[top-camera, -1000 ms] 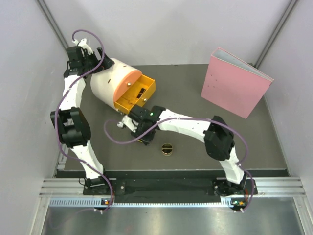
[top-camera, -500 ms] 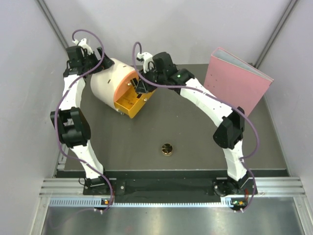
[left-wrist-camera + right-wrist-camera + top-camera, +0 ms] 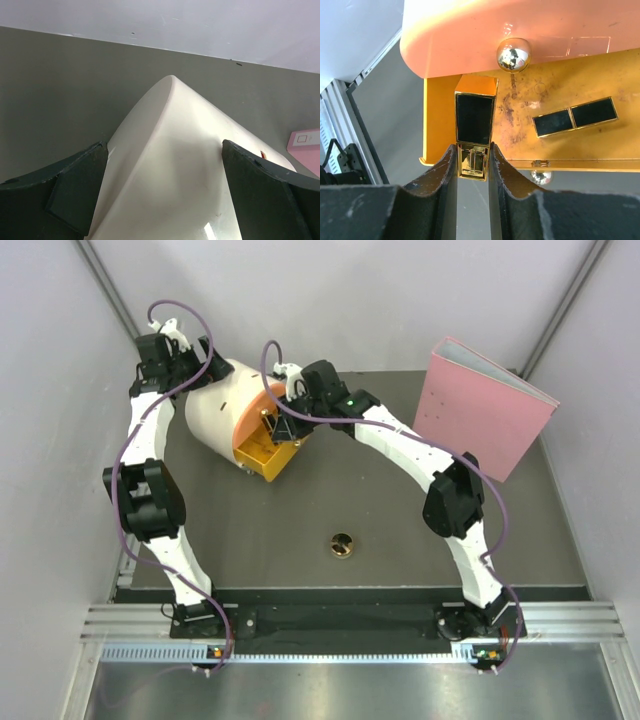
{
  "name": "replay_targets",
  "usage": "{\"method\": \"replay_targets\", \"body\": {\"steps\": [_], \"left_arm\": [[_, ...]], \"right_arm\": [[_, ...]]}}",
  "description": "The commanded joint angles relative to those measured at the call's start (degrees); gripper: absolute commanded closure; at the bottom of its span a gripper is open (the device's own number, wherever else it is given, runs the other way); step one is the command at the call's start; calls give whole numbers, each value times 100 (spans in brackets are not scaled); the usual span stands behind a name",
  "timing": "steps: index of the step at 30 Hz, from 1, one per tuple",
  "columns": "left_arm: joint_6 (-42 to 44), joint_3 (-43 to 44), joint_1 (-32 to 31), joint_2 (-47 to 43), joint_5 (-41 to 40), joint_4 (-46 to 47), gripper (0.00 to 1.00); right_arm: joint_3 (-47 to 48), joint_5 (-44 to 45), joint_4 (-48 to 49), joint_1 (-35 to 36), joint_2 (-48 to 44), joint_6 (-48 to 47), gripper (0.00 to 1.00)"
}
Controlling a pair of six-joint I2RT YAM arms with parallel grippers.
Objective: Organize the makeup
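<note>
My right gripper is shut on a gold-and-black lipstick case, gripping its gold end. It holds the case over the left part of the open orange-yellow drawer. A second lipstick case lies flat in the drawer. In the top view my right gripper is at the drawer of the cream box. The round gold compact lies on the table near the front. My left gripper is open, its fingers on either side of the cream box's back. The peach bottles are out of view.
A pink binder stands at the back right, and its corner shows in the left wrist view. A silver knob sits on the box's peach front above the drawer. Grey walls close in the table on three sides.
My right arm swung from the front middle of the table up to the drawer with the lipstick case, then shifted slightly left over it. The left arm and the compact have not moved.
</note>
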Motion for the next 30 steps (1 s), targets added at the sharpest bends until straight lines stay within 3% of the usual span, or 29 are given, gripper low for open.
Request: {"method": "replay_targets", "body": {"steps": [1, 2, 6, 12, 19, 22, 24, 25, 26, 27, 30], "left_arm": [[164, -10, -106, 185, 50, -870, 1], [164, 8, -106, 185, 50, -862, 1], [190, 43, -106, 203, 24, -905, 1], [252, 69, -106, 211, -29, -976, 1], [252, 87, -106, 203, -37, -985, 1], [252, 78, -106, 211, -29, -984, 1], [252, 87, -106, 211, -37, -976, 1], [252, 87, -97, 211, -37, -976, 1], [252, 87, -106, 211, -37, -984, 1], [252, 87, -115, 211, -46, -985, 1], [269, 87, -115, 211, -46, -985, 1]], "right_arm": [[22, -114, 430, 31, -89, 130, 97], [22, -114, 448, 31, -89, 147, 96], [31, -88, 501, 22, -62, 226, 70], [40, -106, 431, 4, -1, 253, 60], [-47, 96, 492, -57, -167, 323, 60], [-598, 333, 894, -171, -562, 481, 60], [-1283, 360, 1290, -329, -984, 805, 66], [-1522, 360, 1710, -408, -1238, 955, 70], [-1751, 351, 1923, -478, -1353, 1243, 89], [-2171, 212, 2116, -662, -1450, 1403, 97], [-2901, -366, 3048, -1040, -1688, 2150, 100]]}}
